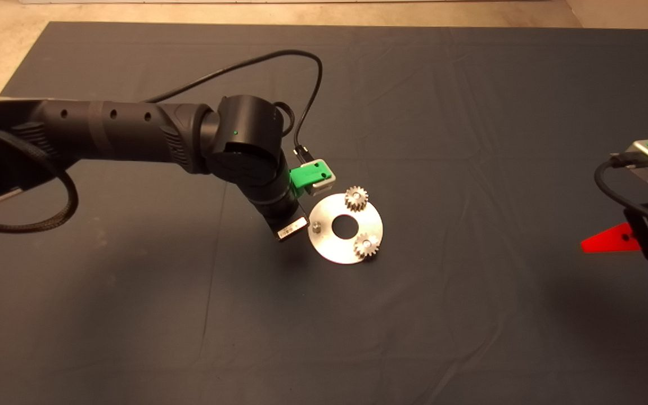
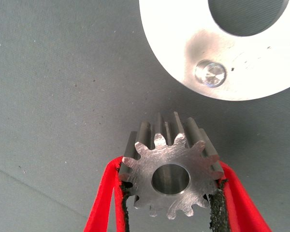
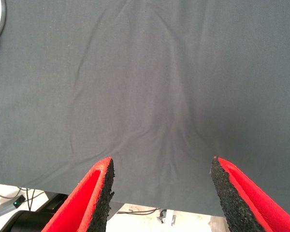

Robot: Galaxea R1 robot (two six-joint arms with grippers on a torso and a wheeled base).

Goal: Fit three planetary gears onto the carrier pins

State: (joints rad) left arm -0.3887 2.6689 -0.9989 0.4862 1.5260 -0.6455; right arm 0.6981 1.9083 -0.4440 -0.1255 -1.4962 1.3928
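We see the mat (image 1: pixel 470 140) covering the table, with the disc (image 1: pixel 332 247) lying flat near its middle. The left arm (image 1: pixel 133 132) reaches in from nine o'clock and ends just beside the disc's nine-o'clock edge. The right gripper (image 3: pixel 159 193) waits at the mat's three-o'clock edge, its fingers spread wide with nothing between them. Two gears sit on the disc over their pins, one (image 1: pixel 356 198) at about one o'clock and one (image 1: pixel 367 245) at about five o'clock. The left gripper (image 2: pixel 170 198) clamps the third gear (image 2: pixel 170 164) between its pads, centre hole facing the wrist camera, above the mat just off the disc's rim. The remaining pin (image 1: pixel 316 226) stands bare at nine o'clock on the disc, near the held gear but apart from it.
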